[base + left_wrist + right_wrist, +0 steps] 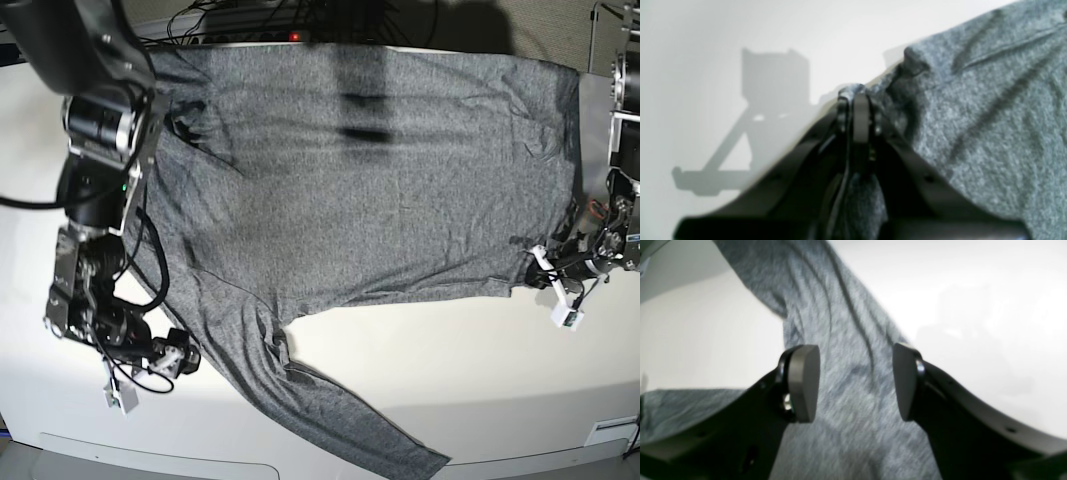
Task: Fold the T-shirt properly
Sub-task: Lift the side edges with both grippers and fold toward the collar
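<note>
The heather-grey T-shirt (380,170) lies spread across the white table, with one long sleeve (330,410) running toward the front edge. My left gripper (857,96) is shut on a bunched edge of the T-shirt (990,116); in the base view it (537,258) sits at the cloth's right lower corner. My right gripper (853,383) stands open, its pads (803,383) well apart, over the wrinkled sleeve (846,340), and nothing is held between them. In the base view the right gripper (178,357) is at the sleeve's left edge.
Bare white table (440,360) shows in front of the shirt's body. Cables and a power strip with a red light (293,37) run along the back edge. The table's front rim (200,452) is close below the sleeve's end.
</note>
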`<act>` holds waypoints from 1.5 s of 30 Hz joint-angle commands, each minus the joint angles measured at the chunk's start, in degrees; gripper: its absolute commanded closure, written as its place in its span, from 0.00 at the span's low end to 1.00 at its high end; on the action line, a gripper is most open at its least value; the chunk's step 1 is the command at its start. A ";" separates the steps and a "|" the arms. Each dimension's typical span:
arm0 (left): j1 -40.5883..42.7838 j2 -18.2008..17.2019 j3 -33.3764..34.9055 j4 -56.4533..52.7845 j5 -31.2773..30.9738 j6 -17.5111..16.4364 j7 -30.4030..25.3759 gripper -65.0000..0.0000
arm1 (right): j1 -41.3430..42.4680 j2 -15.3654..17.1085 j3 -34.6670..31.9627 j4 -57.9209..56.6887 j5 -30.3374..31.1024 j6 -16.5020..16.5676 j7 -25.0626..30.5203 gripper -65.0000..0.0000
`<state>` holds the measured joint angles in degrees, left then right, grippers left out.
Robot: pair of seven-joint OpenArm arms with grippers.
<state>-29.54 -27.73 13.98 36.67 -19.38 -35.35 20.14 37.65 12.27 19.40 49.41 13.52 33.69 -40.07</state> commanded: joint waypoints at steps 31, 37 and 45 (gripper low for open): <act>-1.11 -0.87 -0.11 0.72 -0.24 -0.24 -0.04 1.00 | 3.65 4.72 -14.75 -22.56 -17.81 -12.46 23.37 0.46; -1.09 -0.87 -0.11 0.72 -0.24 -0.24 -0.15 1.00 | 2.29 4.57 -14.75 -22.53 -17.49 -7.80 23.04 0.47; -1.09 -0.87 -0.11 0.72 -0.24 -0.24 -0.04 1.00 | 2.29 4.87 -14.75 -22.53 -17.35 -3.63 19.43 0.62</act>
<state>-29.36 -27.77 13.98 36.67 -19.38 -35.38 19.94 38.52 16.78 4.67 26.26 -3.90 29.45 -19.75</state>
